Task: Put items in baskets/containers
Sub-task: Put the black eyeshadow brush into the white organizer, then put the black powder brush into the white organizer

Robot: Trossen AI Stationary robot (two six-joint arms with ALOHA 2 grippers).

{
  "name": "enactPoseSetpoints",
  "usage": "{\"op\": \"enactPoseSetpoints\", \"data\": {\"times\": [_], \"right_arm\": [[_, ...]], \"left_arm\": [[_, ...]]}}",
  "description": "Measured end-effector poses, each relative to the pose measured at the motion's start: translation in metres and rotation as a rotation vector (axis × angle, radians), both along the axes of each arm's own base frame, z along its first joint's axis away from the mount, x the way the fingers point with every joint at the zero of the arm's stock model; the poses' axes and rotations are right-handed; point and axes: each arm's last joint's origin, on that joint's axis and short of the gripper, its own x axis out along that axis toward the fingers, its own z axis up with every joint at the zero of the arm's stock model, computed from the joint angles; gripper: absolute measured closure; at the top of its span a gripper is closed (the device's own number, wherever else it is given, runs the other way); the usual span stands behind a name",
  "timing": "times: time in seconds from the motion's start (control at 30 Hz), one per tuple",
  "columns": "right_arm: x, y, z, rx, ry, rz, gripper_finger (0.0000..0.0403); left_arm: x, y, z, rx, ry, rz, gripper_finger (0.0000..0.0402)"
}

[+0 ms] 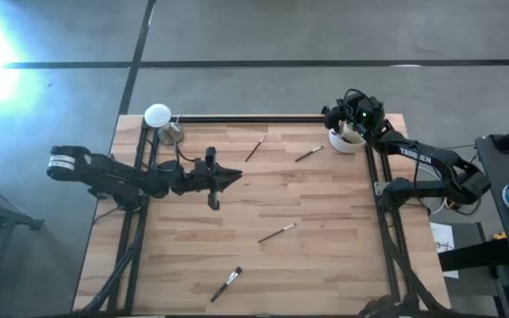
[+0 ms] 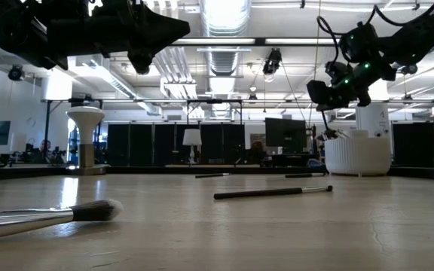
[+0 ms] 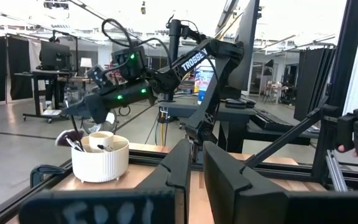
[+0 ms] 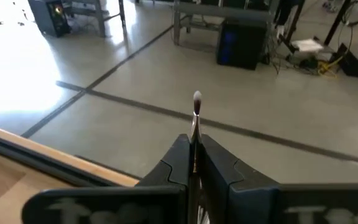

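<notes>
A thin makeup brush with a dark handle and white bristle tip (image 4: pixel 196 118) is pinched between the closed fingers of the right gripper (image 4: pixel 194 163), which is held directly above the round cream-white ribbed cup (image 1: pixel 346 140) at about two o'clock on the light wooden slatted table (image 1: pixel 325 265). Several brushes are already seen standing in that cup. The step in hand is judged to be the delivery of this brush into the cup; a lowering over a free compartment and a release are called for next. Four brushes are left on the table: two near twelve o'clock (image 1: pixel 254 149) (image 1: pixel 308 155), one right of centre (image 1: pixel 277 233), and one with a fluffy head near six o'clock (image 1: pixel 225 284). The left gripper (image 1: pixel 234 178) is held above the table at about nine o'clock, its fingers narrowly parted and nothing held.
</notes>
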Motion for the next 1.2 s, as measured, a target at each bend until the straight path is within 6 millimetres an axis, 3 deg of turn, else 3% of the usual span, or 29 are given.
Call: {"op": "enactPoseSetpoints", "data": {"times": [0.53,1.0,1.2], "right_arm": [[0.006,-0.011,-0.028,0.111,0.042,-0.056,0.0380],[0.007,-0.013,-0.014,0.148,0.029,-0.091,0.0292],[0.007,-0.014,-0.006,0.172,0.052,-0.105,0.0288]], "left_arm": [[0.000,0.000,0.000,0.000,0.003,0.000,0.0365],[0.000,0.000,-0.001,0.000,0.008,0.000,0.0365],[0.000,0.000,-0.002,-0.001,0.018,0.000,0.0365]]}}
